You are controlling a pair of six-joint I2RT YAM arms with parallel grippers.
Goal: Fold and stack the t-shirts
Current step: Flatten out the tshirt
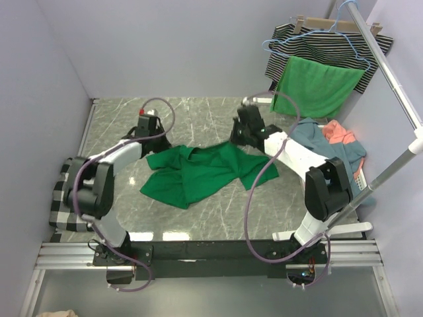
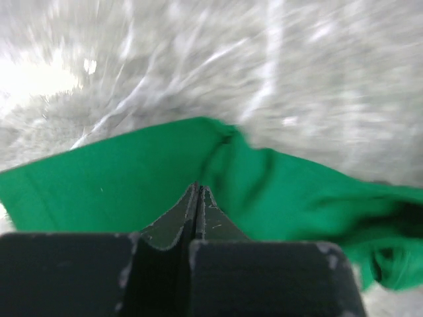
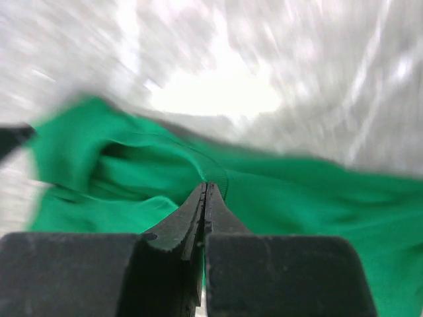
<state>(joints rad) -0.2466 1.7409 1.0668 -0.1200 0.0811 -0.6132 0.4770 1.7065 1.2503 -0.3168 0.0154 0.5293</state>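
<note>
Green t-shirt (image 1: pixel 198 173) lies crumpled, mid-table (image 1: pixel 198 112), between the two arms. Left gripper (image 2: pixel 197 193): fingers pressed together, above the shirt's left edge. Right gripper (image 3: pixel 206 190): fingers likewise together, clamped on a seam at the shirt's far edge. Both wrist views are blurred. Blue t-shirt (image 1: pixel 309 132) and coral t-shirt (image 1: pixel 340 134) sit heaped at the table's right side, touching each other.

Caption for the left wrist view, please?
Left tool closed above the green t-shirt, marble table blurred beyond.
</note>
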